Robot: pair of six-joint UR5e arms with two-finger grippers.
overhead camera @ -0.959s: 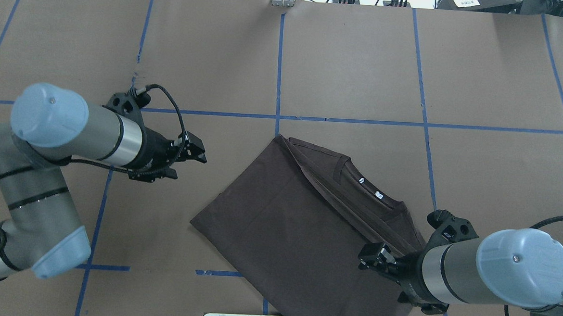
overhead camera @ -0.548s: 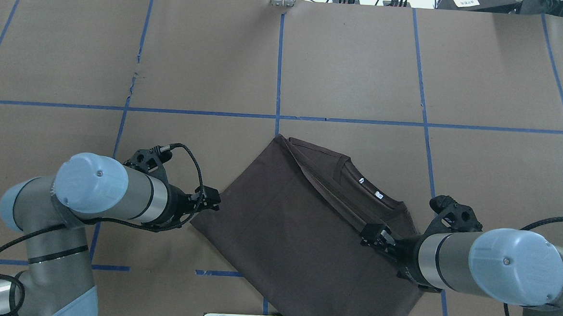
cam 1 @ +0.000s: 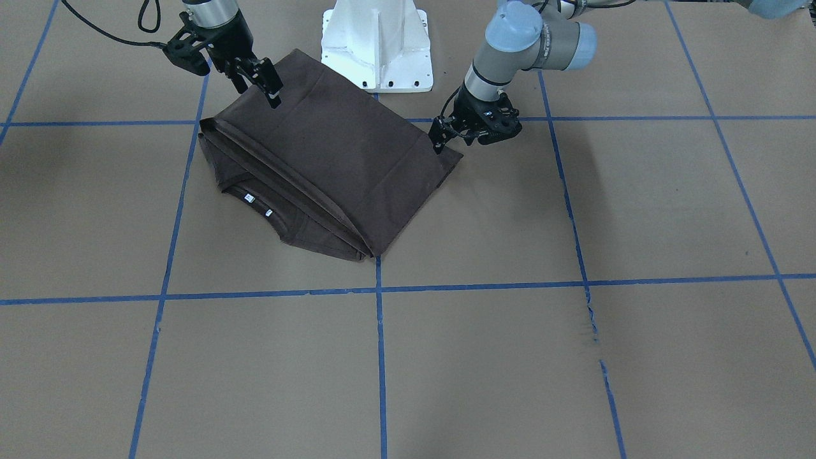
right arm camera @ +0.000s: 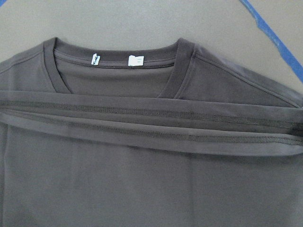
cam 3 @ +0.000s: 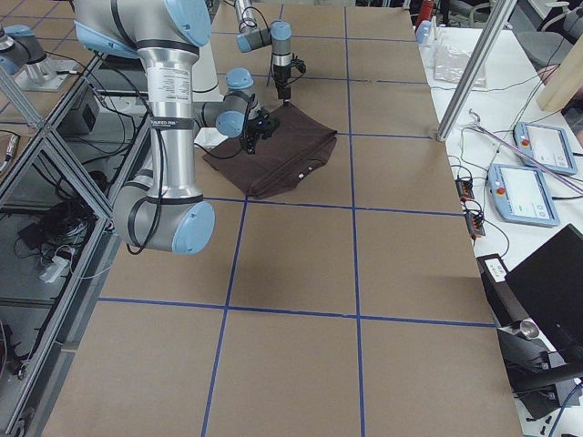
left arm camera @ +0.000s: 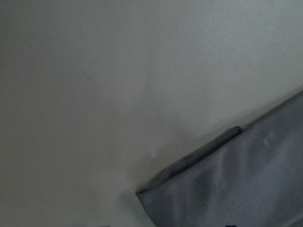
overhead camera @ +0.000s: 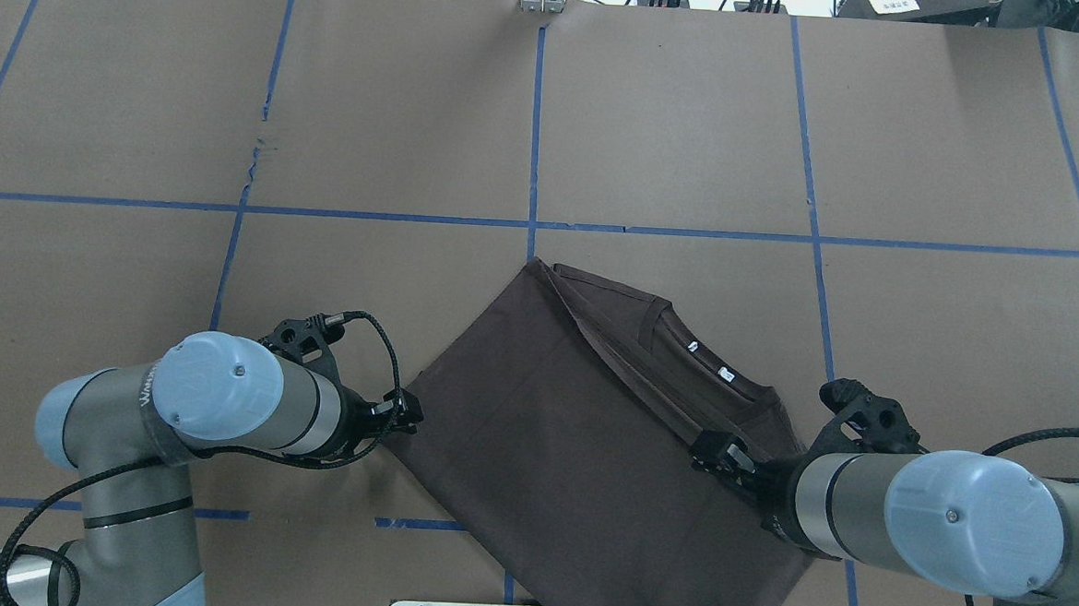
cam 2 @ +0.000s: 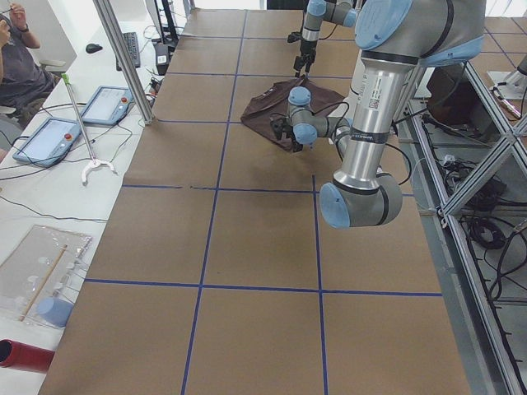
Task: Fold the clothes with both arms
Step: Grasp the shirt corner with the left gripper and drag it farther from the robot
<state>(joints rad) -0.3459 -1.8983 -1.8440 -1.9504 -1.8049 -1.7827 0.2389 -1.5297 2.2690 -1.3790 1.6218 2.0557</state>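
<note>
The clothes, one dark brown T-shirt (overhead camera: 550,451) (cam 1: 331,166), lie folded flat and slantwise on the table. The collar with its white labels (overhead camera: 725,374) (right arm camera: 136,60) shows beside the folded-over hem. My left gripper (overhead camera: 409,413) (cam 1: 443,143) is low at the shirt's left corner and looks open; the left wrist view shows that corner (left arm camera: 236,189) resting on the table. My right gripper (overhead camera: 709,452) (cam 1: 264,89) hovers open over the shirt's right part, just near of the hem, holding nothing.
The robot's white pedestal base (cam 1: 376,44) stands just on the near side of the shirt. Blue tape lines (overhead camera: 537,127) cross the brown table cover. Off the table's far side are tablets (cam 2: 62,140) (cam 3: 537,146), a metal pole (cam 2: 123,62) and a seated person.
My left arm has swung toward me and right, bringing its gripper down to the shirt's left corner. My right gripper has shifted slightly forward over the shirt. The shirt has not moved.
</note>
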